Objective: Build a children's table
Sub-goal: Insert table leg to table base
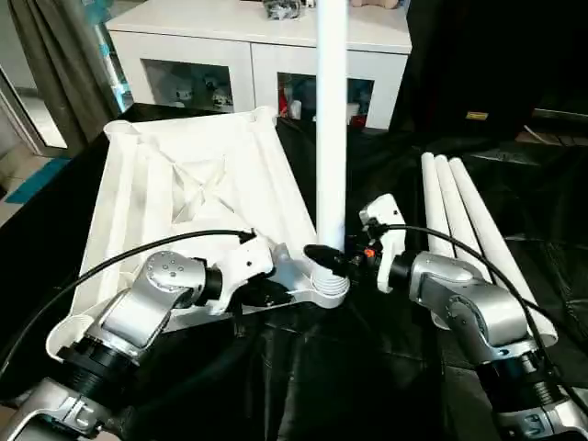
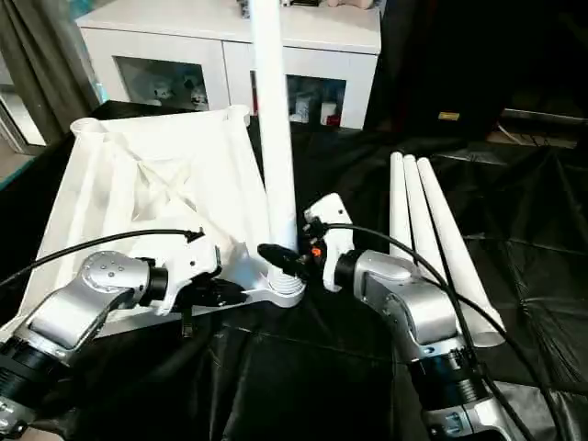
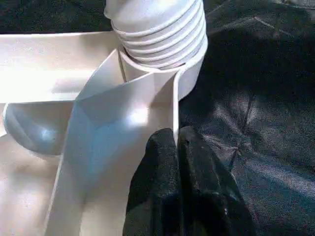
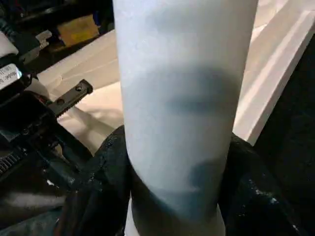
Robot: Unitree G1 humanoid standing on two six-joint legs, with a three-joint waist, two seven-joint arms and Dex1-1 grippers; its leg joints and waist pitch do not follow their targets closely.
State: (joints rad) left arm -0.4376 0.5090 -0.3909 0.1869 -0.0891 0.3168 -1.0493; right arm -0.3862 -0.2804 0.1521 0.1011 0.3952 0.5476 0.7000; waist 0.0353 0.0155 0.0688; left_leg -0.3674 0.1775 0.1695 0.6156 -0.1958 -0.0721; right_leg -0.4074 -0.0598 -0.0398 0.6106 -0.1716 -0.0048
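Observation:
The children's table top point(image 1: 193, 184) lies upside down on the black cloth, ribbed underside up. One white leg point(image 1: 331, 138) stands upright in the near right corner socket point(image 1: 329, 289). My right gripper point(image 1: 329, 260) is shut on this leg just above the socket; in the right wrist view its black fingers point(image 4: 110, 167) clasp the tube point(image 4: 182, 98) from both sides. My left gripper point(image 1: 265, 294) is at the top's near edge beside the socket. In the left wrist view its fingers point(image 3: 160, 147) are pinched on the thin white rim wall point(image 3: 174, 98) below the leg's threaded end point(image 3: 157, 29).
Three more white legs point(image 1: 459, 220) lie side by side on the cloth point(image 1: 367, 367) to the right. A white glass-door cabinet point(image 1: 257, 55) stands behind the table, with a grey curtain point(image 1: 55, 64) at the far left.

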